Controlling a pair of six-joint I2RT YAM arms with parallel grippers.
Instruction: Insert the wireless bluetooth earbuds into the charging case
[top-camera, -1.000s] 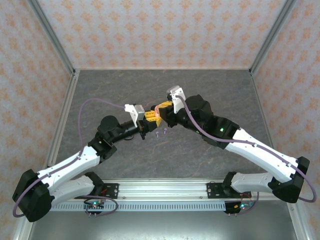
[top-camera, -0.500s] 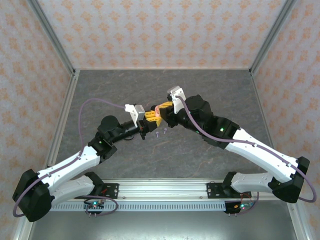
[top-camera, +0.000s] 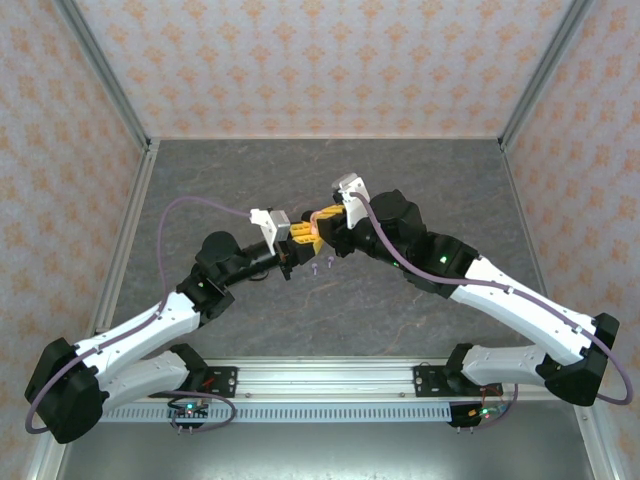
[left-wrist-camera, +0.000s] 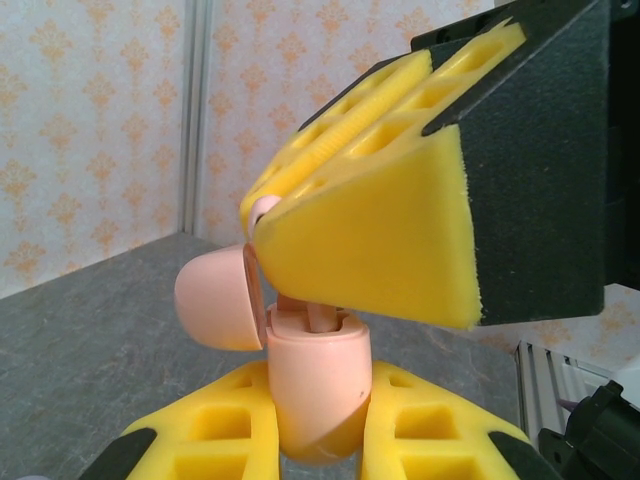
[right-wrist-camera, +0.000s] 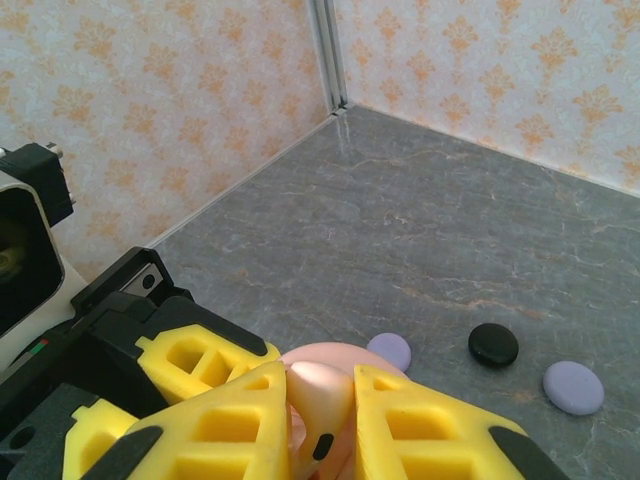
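Note:
The pink charging case (left-wrist-camera: 322, 385) stands upright with its lid (left-wrist-camera: 214, 298) swung open to the left, and my left gripper (left-wrist-camera: 320, 425) is shut on its body. Right above it my right gripper (right-wrist-camera: 320, 405) is shut on a pink earbud (right-wrist-camera: 325, 385), whose stem (left-wrist-camera: 322, 318) reaches down into the case's opening. In the top view the two grippers meet at mid-table, the left gripper (top-camera: 298, 234) beside the right gripper (top-camera: 325, 220). Two small purple earbuds (top-camera: 322, 266) lie on the table just in front of them.
Round discs lie on the grey table beyond the grippers: a purple disc (right-wrist-camera: 389, 350), a black disc (right-wrist-camera: 493, 344) and another purple disc (right-wrist-camera: 573, 387). Patterned walls (top-camera: 320, 60) close the table on three sides. Both arms lean inward over the middle.

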